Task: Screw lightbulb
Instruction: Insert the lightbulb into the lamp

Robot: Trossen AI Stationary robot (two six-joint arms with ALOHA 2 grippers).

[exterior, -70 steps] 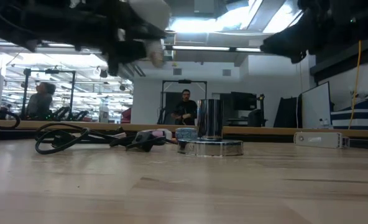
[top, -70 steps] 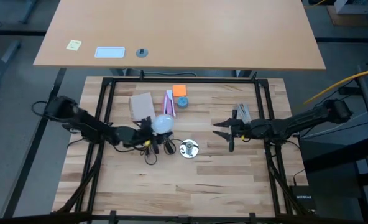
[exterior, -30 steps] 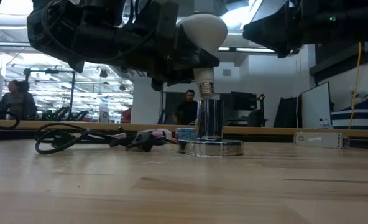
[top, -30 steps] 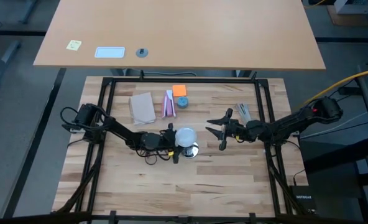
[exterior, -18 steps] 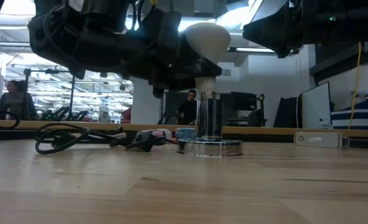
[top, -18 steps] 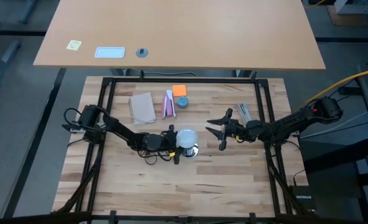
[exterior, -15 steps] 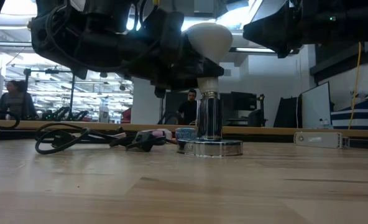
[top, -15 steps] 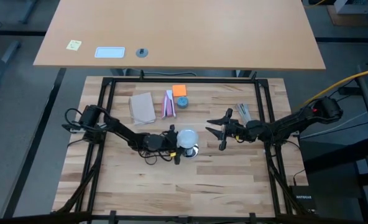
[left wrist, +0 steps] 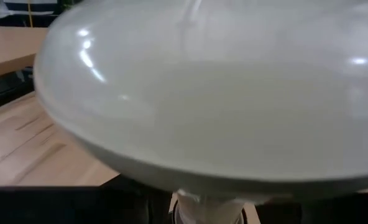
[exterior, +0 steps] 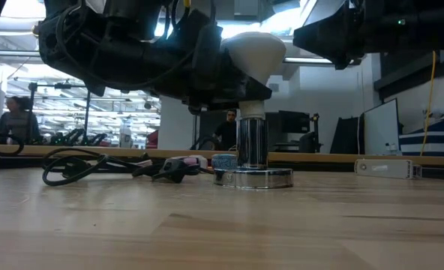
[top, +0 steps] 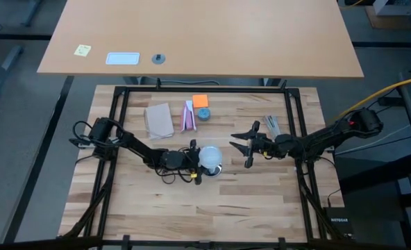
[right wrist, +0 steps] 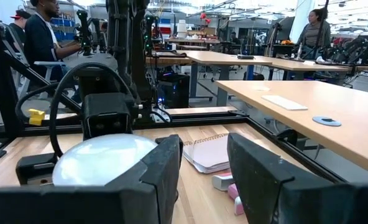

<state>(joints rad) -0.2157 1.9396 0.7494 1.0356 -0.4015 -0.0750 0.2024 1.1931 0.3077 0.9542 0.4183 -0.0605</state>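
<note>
Centrally, left fingers (top: 196, 161) gripping lightbulb (top: 209, 157) over socket (exterior: 253, 171), right fingers (top: 245, 147) spread, well apart.

On my bench (top: 212, 208) I count one lightbulb (top: 208, 156), one silvery socket (exterior: 253, 161) and one dark cord (exterior: 87, 166). Behind them lie one notebook (top: 159, 119), one pink-and-white packet (top: 189, 116), one orange pad (top: 200, 101) and one small blue disc (top: 203, 114). Two arms reach in, left gripper (top: 194, 161) and right gripper (top: 246, 146). Across the room I see three people.
</note>
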